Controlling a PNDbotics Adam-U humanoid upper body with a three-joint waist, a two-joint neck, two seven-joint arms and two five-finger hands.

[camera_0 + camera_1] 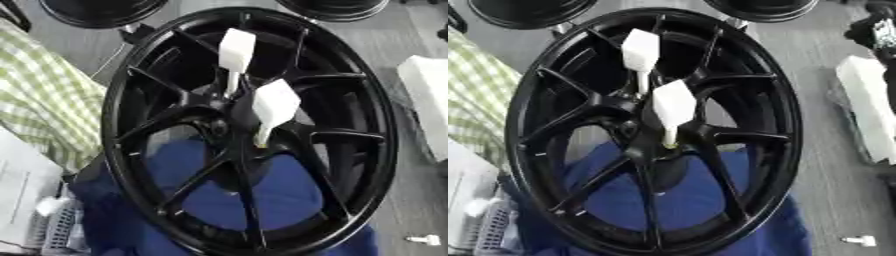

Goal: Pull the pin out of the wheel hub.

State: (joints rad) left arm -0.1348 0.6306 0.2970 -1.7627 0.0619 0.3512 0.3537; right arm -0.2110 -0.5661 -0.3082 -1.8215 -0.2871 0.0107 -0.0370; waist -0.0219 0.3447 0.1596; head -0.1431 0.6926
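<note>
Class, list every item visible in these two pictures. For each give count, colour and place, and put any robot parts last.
wheel hub: one, black, centre, resting on cloth
pins: two, white, standing in the hub's middle
cloth: one, blue, under the hub
checked fabric: one, green and white, left
other wheels: two, black, top edge
block: one, white, right
small piece: one, white, lower right floor
robot hands: neither in view

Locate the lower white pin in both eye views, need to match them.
Left eye view: lower white pin sits right of centre, its stem going into the hub of the black wheel.
Right eye view: the same pin sits at centre.
Shared landmark: the upper white pin, up and left of it in both.
</note>
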